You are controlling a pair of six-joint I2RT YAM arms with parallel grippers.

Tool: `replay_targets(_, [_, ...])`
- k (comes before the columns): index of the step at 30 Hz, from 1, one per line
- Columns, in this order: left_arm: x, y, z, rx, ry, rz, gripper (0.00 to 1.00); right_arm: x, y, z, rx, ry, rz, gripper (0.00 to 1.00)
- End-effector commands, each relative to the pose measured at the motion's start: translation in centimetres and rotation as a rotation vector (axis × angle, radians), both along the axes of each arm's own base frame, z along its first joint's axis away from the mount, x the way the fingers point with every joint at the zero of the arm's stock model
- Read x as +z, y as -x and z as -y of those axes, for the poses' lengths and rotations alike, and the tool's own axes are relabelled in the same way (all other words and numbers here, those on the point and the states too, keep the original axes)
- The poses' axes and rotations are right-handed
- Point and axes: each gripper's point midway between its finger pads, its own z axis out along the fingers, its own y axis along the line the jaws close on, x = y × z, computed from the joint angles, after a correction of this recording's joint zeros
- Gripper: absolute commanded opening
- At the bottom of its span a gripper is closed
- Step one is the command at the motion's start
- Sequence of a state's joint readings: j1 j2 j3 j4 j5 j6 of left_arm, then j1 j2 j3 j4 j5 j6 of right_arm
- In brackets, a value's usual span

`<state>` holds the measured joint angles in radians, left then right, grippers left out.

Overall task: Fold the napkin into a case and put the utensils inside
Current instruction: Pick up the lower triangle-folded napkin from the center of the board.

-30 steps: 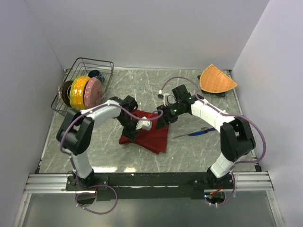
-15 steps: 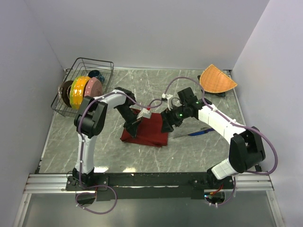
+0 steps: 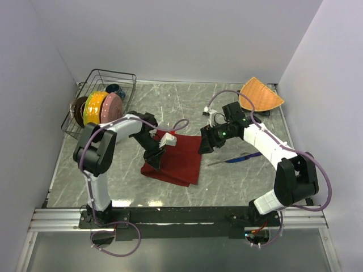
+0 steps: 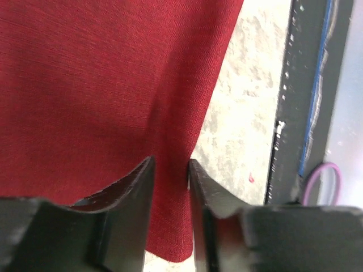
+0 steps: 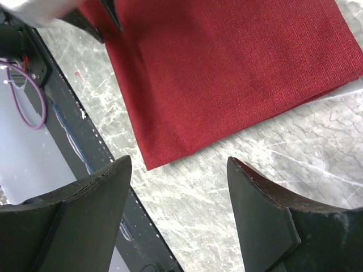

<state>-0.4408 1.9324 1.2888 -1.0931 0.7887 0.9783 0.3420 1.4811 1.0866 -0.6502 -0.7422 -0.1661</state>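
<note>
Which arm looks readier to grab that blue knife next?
Right, probably. The right gripper is open and empty beside the napkin, near the knife; the left gripper is slightly open on the napkin's opposite side.

Red napkin (image 3: 180, 161) folded flat; knife (image 3: 243, 157), perhaps fork (image 3: 217, 162), beside.

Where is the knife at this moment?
In the top view, the knife lies on the table in the right half, just right of the napkin and slightly nearer the bases than the right gripper.
</note>
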Motion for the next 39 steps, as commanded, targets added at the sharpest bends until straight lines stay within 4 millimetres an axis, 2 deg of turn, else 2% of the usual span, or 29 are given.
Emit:
replay_targets(1, [2.2,-2.4,1.8,0.051,0.108,0.172,0.41,1.2,-0.1,0.1,0.009,-0.009,0.018,0.75])
replay_targets(3, [3.3,-2.4,1.9,0.06,0.134,0.22,0.42,0.8,-0.7,0.3,-0.021,0.001,0.006,0.75])
replay_targets(5, [4.1,-3.3,2.2,0.071,0.168,0.306,0.43,0.3,-2.4,0.5,-0.106,0.014,-0.013,0.75])
replay_targets(6, [4.9,-2.7,1.9,0.075,0.181,0.351,0.43,0.3,-3.4,0.6,-0.142,0.017,-0.018,0.74])
replay_targets(8, [4.7,-3.3,1.5,0.088,0.177,0.46,0.43,-0.9,-5.3,1.2,-0.241,0.025,-0.092,0.71])
replay_targets(9, [6.0,-3.3,1.6,0.09,0.199,0.537,0.42,-0.8,-6.2,1.3,-0.268,0.021,-0.103,0.69])
replay_targets(10, [5.7,-3.7,1.0,0.099,0.161,0.595,0.42,-1.9,-6.9,1.5,-0.311,0.028,-0.154,0.66])
replay_targets(12, [4.8,-2.5,0.7,0.03,0.147,0.641,0.4,-2.4,-8.0,2.1,-0.366,0.023,-0.189,0.64])
replay_targets(15, [2.5,-0.8,-0.1,-0.029,0.081,0.643,0.39,-4.2,-9.0,2.6,-0.423,0.034,-0.248,0.63])
replay_targets(20, [-1.2,1.6,-1.5,-0.101,-0.021,0.61,0.35,-5.9,-9.4,2.5,-0.45,0.018,-0.319,0.64])
replay_targets(25, [-3.6,3.1,-3.3,-0.157,-0.101,0.571,0.28,-7.2,-9.2,1.7,-0.431,-0.021,-0.385,0.66])
replay_targets(32, [-3.6,3.0,-3.0,-0.176,-0.1,0.585,0.29,-8.8,-10.9,0.8,-0.441,-0.082,-0.438,0.66])
replay_targets(33, [-3.6,3.0,-3.0,-0.175,-0.1,0.582,0.29,-9.4,-11.0,0.8,-0.443,-0.084,-0.459,0.66])
replay_targets(38, [-3.9,3.0,-3.1,-0.185,-0.105,0.574,0.29,-9.9,-11.7,0.8,-0.442,-0.146,-0.497,0.65])
replay_targets(39, [-3.8,3.0,-3.1,-0.185,-0.105,0.575,0.29,-10.0,-11.6,0.7,-0.433,-0.151,-0.5,0.61])
